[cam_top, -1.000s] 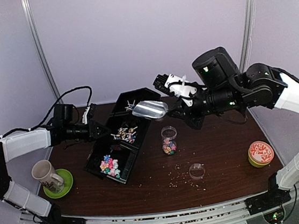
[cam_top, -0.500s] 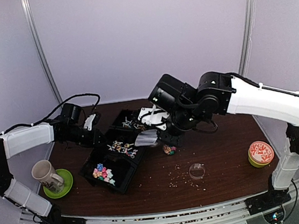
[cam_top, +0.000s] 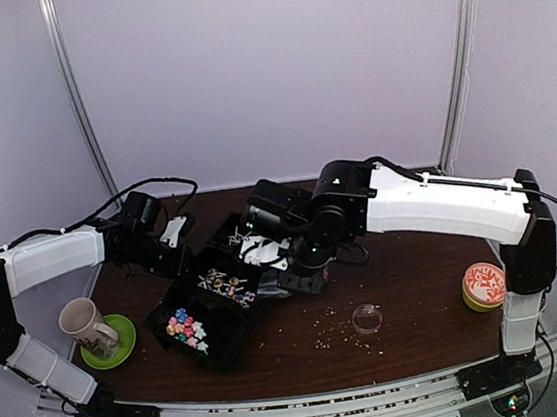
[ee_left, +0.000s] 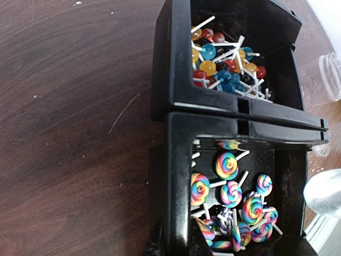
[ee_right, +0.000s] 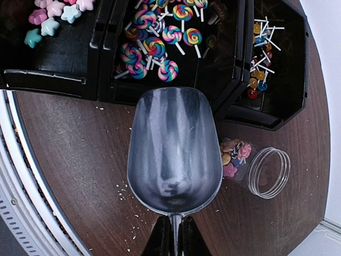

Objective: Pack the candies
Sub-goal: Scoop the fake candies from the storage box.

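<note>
right wrist view: the candies (ee_right: 154, 45) lie loose in the tray (ee_right: 53, 82), likely light and hard, best taken with the scoop (ee_right: 173, 144) whose handle the right jaws clamp; left jaws seemingly grip the tray wall.

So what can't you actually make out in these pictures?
Right wrist view: the scoop covers part of the jar, so how full it is stays unclear. The top edge cuts off the star candies.
Top view: the right gripper hides that jar.
Left wrist view: the left gripper lies almost wholly past the bottom edge, so whether it grips the tray cannot be told.
</note>
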Action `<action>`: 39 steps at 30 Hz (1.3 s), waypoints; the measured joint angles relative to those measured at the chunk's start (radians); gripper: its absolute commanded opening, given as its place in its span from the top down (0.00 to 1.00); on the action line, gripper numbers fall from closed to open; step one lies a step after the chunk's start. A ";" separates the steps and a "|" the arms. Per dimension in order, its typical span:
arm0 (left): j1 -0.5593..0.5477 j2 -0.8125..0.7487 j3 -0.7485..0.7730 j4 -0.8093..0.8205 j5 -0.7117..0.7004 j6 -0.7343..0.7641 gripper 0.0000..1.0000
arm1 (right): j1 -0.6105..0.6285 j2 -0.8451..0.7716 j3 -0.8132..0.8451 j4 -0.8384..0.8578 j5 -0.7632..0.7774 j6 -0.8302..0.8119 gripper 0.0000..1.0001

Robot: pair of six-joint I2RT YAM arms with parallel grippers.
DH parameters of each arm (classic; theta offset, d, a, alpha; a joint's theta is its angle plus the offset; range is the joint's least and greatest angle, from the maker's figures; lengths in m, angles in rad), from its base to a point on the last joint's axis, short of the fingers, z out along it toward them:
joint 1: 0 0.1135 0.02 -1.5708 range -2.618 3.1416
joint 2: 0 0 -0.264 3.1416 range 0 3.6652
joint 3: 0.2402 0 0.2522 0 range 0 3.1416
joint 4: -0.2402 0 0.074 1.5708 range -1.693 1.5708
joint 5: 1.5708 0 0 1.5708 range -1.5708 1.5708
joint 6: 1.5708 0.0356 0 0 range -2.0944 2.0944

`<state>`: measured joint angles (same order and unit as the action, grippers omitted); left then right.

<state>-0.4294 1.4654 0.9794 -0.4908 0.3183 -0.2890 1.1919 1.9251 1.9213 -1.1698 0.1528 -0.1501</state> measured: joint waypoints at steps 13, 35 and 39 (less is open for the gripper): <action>-0.044 0.000 0.014 -0.037 -0.057 0.033 1.00 | 0.004 0.142 0.153 -0.063 0.005 0.000 1.00; -0.073 -0.016 0.005 -0.079 -0.126 0.098 1.00 | 0.007 0.264 0.145 0.108 -0.080 -0.084 1.00; -0.067 -0.019 -0.002 -0.080 -0.131 0.117 1.00 | 0.003 0.228 0.050 0.209 -0.088 -0.112 1.00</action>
<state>-0.4965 1.4467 0.9771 -0.5705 0.1875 -0.1719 1.1954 2.1529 1.9709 -0.9607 0.0650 -0.2623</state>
